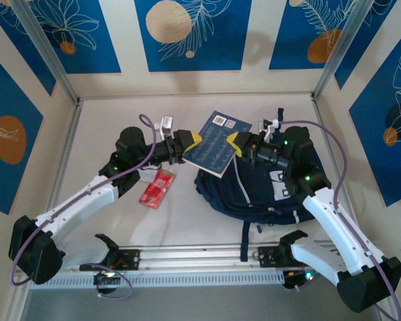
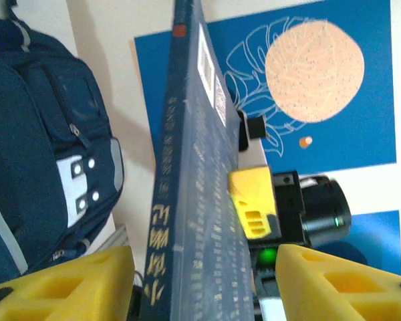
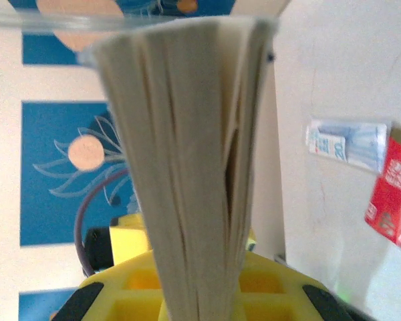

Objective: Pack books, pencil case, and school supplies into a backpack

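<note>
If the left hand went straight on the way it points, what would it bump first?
The blue book, which sits between the left hand's open fingers. Behind it is probably the right hand, gripping the book's other edge.

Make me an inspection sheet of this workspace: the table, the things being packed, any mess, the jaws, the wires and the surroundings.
Surface: plain white tabletop.
Job's things: dark navy book with white print held in the air between the two arms; large navy fabric backpack lying on the table; flat red packet and white-and-blue packet lying on the table.
Clutter: nothing seen.
Jaws: left jaws open on either side of the book, not touching it; right jaws shut on its page edge.
Cables: purple cables, one looping along each arm, clear of the book.
Surroundings: blue wall panels with white leaves and orange discs.
</note>
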Available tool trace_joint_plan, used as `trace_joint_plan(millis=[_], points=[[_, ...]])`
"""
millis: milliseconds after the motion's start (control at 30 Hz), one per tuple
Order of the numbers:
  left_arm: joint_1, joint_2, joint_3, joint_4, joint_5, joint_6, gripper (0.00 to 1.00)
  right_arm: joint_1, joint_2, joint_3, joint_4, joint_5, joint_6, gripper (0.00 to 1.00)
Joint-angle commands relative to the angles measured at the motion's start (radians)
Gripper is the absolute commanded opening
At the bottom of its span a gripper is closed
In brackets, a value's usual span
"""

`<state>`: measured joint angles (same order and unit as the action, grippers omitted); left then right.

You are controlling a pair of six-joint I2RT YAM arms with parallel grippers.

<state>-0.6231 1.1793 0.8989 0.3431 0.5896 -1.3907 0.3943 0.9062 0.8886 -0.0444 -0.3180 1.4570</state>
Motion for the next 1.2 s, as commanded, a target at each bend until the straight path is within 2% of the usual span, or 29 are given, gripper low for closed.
trace_joint_plan(millis=[0,200,300,433,733,833,933,967,1000,1100,1167], points=[[-0.021,-0.031,0.001,0.041,-0.126,-0.021,0.58,0.050,-0.030,0.000,0.102,0.281,0.085,0.00],[-0.081,0.027,0.054,0.117,-0.209,-0.041,0.56,0.143,-0.014,-0.010,0.174,0.487,0.076,0.00],[-0.098,0.038,0.061,0.140,-0.255,-0.043,0.53,0.170,0.003,-0.005,0.200,0.531,0.076,0.00],[-0.114,0.052,0.060,0.185,-0.291,-0.064,0.43,0.207,-0.001,-0.010,0.192,0.612,0.065,0.00],[-0.159,0.085,0.074,0.222,-0.308,-0.061,0.33,0.253,-0.008,-0.030,0.180,0.678,0.082,0.00],[-0.165,0.086,0.084,0.215,-0.310,-0.049,0.26,0.261,-0.020,-0.032,0.165,0.698,0.063,0.00],[-0.165,0.076,0.086,0.196,-0.317,-0.026,0.10,0.267,-0.033,-0.027,0.133,0.709,0.051,0.02],[-0.165,0.070,0.085,0.190,-0.318,-0.019,0.02,0.268,-0.037,-0.023,0.114,0.709,0.044,0.04],[-0.165,0.064,0.082,0.185,-0.324,-0.014,0.00,0.270,-0.041,-0.022,0.099,0.711,0.038,0.07],[-0.163,0.043,0.078,0.151,-0.339,0.010,0.00,0.269,-0.057,-0.029,0.080,0.703,0.006,0.32],[-0.156,0.023,0.092,0.096,-0.341,0.050,0.00,0.267,-0.077,-0.013,0.030,0.695,-0.080,0.46]])
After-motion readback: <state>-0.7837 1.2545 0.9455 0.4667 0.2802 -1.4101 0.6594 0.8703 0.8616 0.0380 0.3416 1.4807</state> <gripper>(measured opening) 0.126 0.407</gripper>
